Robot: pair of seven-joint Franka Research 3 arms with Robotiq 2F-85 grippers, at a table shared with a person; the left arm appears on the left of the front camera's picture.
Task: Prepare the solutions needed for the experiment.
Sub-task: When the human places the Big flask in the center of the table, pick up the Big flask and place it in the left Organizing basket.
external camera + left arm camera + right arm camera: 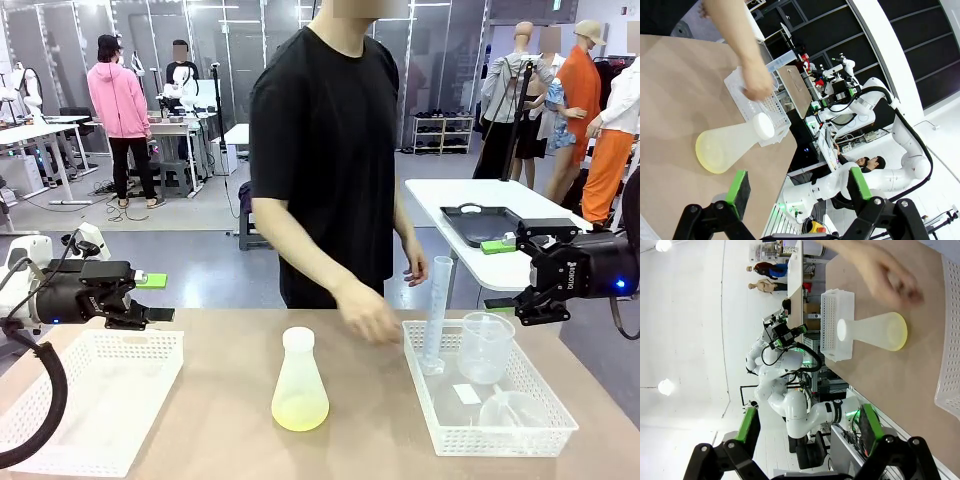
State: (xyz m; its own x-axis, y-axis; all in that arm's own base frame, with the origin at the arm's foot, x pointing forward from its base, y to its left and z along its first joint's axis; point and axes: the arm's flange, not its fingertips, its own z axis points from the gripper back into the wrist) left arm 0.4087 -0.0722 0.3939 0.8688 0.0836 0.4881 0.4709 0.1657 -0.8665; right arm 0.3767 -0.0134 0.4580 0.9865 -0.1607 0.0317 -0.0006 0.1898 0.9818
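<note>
A frosted conical flask [299, 380] stands upright in the middle of the table, with the pale yellow-green solutions [299, 409] tinting its wide base. It also appears as the flask [732, 145] in the left wrist view and the flask [875, 331] in the right wrist view. My left gripper [152, 298] hovers open at the left edge, well clear of the flask. At the right edge my right gripper [497, 274] is open too, above the right basket's far corner. The open left gripper [799, 185] and right gripper [810, 427] hold nothing. A person's hand [368, 318] hangs just behind the flask, to its right.
A white mesh basket [60, 440] lies at the front left. Another basket [500, 440] at the right holds a graduated cylinder [437, 315], a beaker [486, 347] and more clear glassware [510, 408]. The person stands at the far edge.
</note>
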